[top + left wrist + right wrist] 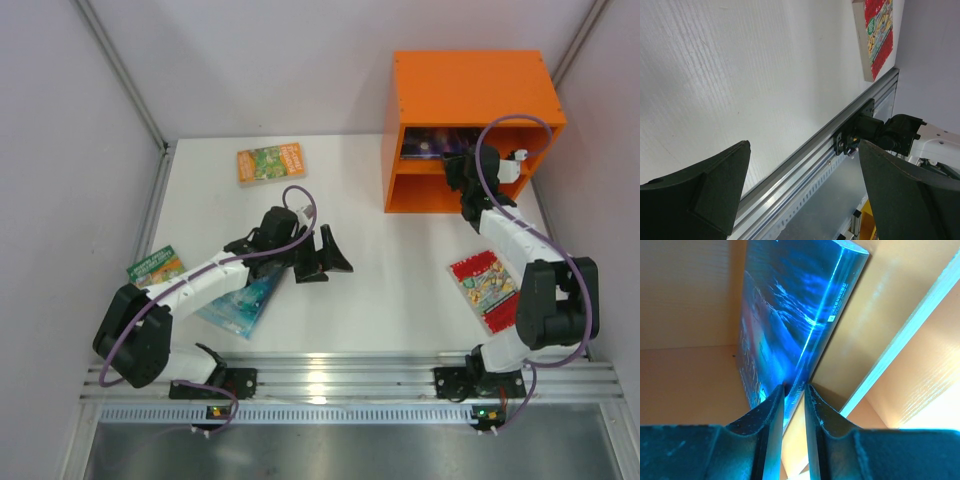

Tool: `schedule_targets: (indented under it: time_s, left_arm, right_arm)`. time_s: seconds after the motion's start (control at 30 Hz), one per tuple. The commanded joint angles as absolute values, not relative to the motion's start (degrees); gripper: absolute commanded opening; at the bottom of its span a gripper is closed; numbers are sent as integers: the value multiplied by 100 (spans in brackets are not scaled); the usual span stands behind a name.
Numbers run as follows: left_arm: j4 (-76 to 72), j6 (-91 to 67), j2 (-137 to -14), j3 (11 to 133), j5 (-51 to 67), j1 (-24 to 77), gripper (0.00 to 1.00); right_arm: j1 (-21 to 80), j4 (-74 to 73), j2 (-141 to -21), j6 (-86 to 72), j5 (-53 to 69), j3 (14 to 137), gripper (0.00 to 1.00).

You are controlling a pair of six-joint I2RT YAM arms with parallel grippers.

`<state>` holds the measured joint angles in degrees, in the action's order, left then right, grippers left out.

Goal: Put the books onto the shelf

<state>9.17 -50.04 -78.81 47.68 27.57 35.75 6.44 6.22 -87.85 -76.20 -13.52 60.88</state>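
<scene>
The shelf [470,85] encloses the right gripper [794,392], which reaches into the upper compartment. Orange panels lie to either side of its fingers and beyond them. The dark blue book [790,315] runs straight ahead of the fingertips, with one cover close to the panel on the fingers' left and its spine facing their right. The jaws are drawn almost together, and the book's near edge appears pinched right at their tips, which is a shallow hold.

To finish this placement well, I judge the book should be settled fully against the panel before the fingers part. The gripper should then back straight out along its own line, so the tips do not drag the book with them.

The left gripper [804,145] hangs wide open and holds nothing. The red book [879,35] lies far ahead of it, and the pale teal book [240,305] lies behind it, partly under its forearm.
</scene>
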Motion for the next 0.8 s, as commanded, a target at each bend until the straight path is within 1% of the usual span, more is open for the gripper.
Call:
schedule_targets:
  time_s: [0.0, 0.1, 0.23, 0.3, 0.37, 0.4, 0.53, 0.63, 0.67, 0.73, 0.77]
  left_arm:
    - [809, -4975, -7849, 4966, 2742, 3604, 94]
    - [809, -4975, -7840, 4975, 2742, 3604, 94]
    - [966, -4905, -7805, 5071, 2663, 3612, 94]
    - [1055, -4817, -7743, 5150, 2619, 3604, 94]
    - [1133, -4651, -7603, 5255, 2454, 3604, 95]
    - [1256, -4580, -7550, 5334, 2452, 3595, 95]
    - [1906, -4272, -7287, 5800, 2005, 3577, 95]
    - [2047, -4315, -6910, 5792, 1917, 3560, 95]
    - [2065, -4333, -6804, 5757, 1864, 3551, 95]
    - [2267, -4324, -6427, 5660, 1724, 3533, 95]
    - [2381, -4289, -6303, 5643, 1462, 3525, 95]
  right_arm:
    - [624, 106, -9044, -7365, -1160, 6082, 21]
    - [624, 114, -9009, -7348, -1143, 6065, 21]
    - [624, 18, -8667, -7251, -1309, 5950, 28]
    - [615, 18, -8509, -7164, -1344, 5933, 29]
    - [606, -219, -8158, -7023, -1389, 5950, 32]
    - [598, -263, -8156, -6979, -1397, 5950, 32]
    - [589, -771, -7560, -6663, -1188, 5924, 39]
    - [764, -730, -6910, -6514, -907, 5276, 45]
    - [799, -677, -6743, -6469, -792, 4873, 47]
    - [870, -502, -6268, -6337, -293, 4502, 53]
    - [931, -466, -6136, -6302, -168, 4195, 56]
